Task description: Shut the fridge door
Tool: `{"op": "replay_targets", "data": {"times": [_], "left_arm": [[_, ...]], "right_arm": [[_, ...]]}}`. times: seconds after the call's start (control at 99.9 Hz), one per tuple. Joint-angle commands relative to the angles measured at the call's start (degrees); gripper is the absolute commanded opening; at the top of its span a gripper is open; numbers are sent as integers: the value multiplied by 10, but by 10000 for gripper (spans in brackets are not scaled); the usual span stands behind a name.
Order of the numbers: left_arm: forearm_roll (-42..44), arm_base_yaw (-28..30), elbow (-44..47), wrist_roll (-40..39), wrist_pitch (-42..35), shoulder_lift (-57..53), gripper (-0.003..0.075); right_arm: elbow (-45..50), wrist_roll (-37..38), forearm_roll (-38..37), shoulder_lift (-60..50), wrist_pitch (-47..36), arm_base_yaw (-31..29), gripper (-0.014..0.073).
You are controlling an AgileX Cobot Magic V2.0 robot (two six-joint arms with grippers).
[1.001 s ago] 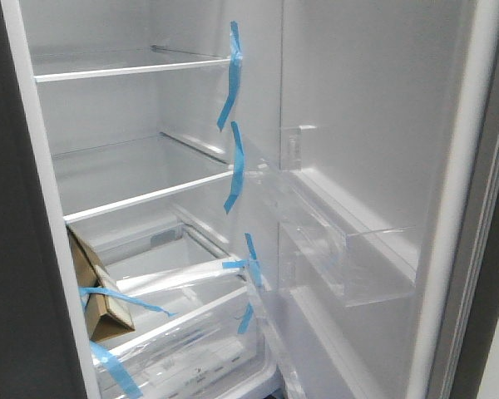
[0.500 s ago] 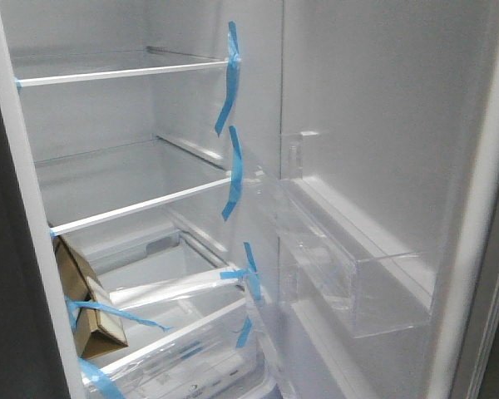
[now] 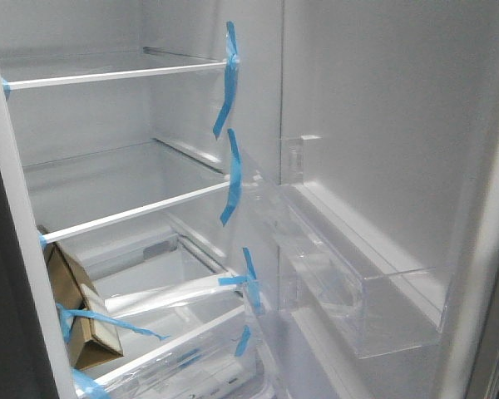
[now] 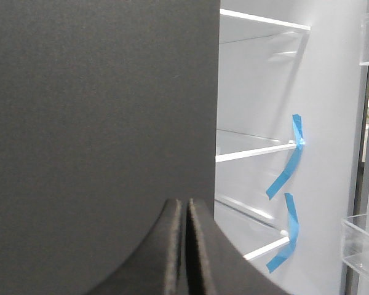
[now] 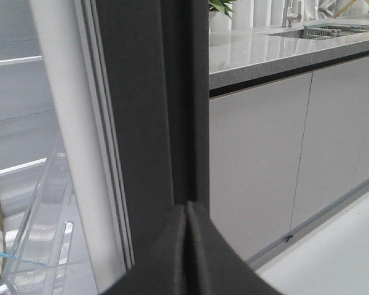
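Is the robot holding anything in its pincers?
No. Both the left pincer and right pincer are shut with nothing between their fingers.

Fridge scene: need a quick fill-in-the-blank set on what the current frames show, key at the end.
1. The fridge door stands ____, its white lining and a clear door bin facing the camera.
2. The strips of tape on the shelf ends are ____ in colour.
3. The fingers of the left hand are pressed ____, holding nothing.
4. A brown ____ box sits low in the fridge, at the left.

Missing words: open; blue; together; cardboard
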Motion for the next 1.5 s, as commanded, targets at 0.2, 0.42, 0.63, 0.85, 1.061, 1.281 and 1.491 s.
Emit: {"op": "replay_targets", "data": {"times": [0.2,0.42,0.63,0.85,1.061,1.281,1.491], "left_arm": [[-2,-2,20,-1,-42,-6,-20],[-2,-2,20,-1,-42,-6,-20],[-2,-2,20,-1,-42,-6,-20],[-2,-2,20,-1,-42,-6,-20],[-2,-2,20,-1,-42,-6,-20],[-2,-2,20,-1,-42,-6,-20],[-2,-2,20,-1,-42,-6,-20]], "right_arm": [[10,-4,-8,-11,-43,-4,-73],[10,-4,-8,-11,-45,-4,-73],[-31,0,17,10,-53,-4,-73],[-166,0,31,101,-39,-4,-73],[-313,0,38,200,-8,-4,-73],[-473,0,39,281,87,-4,-73],[-590,4,44,317,118,-4,-73]]}}
